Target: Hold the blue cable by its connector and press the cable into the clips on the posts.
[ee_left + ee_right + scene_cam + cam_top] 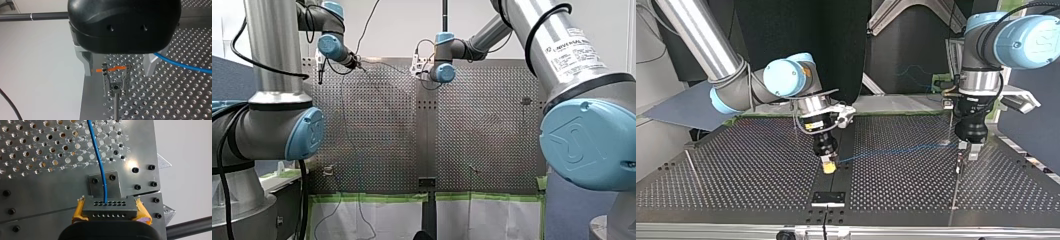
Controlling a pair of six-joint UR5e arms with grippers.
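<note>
The blue cable (896, 150) runs low over the perforated table (746, 170), between my two grippers. My right gripper (829, 166), at the top view's middle, has its yellow pads (79, 210) shut on the grey connector (110, 207). From the connector the cable (100, 162) leads toward my left gripper. My left gripper (968, 150), at the top view's right, stands open just above a thin post (956, 185). In the left wrist view the post's metal clip (116, 78), which has an orange tab, lies below and between the gripper's (119, 73) fingers. The cable (182, 65) passes beside one finger.
A small grey plate (105, 183) with two screws lies just ahead of the connector. Another thin post (692, 167) stands at the top view's left. A black bracket (828, 198) sits at the near edge. Green tape (377, 197) lines the table edge in the front view.
</note>
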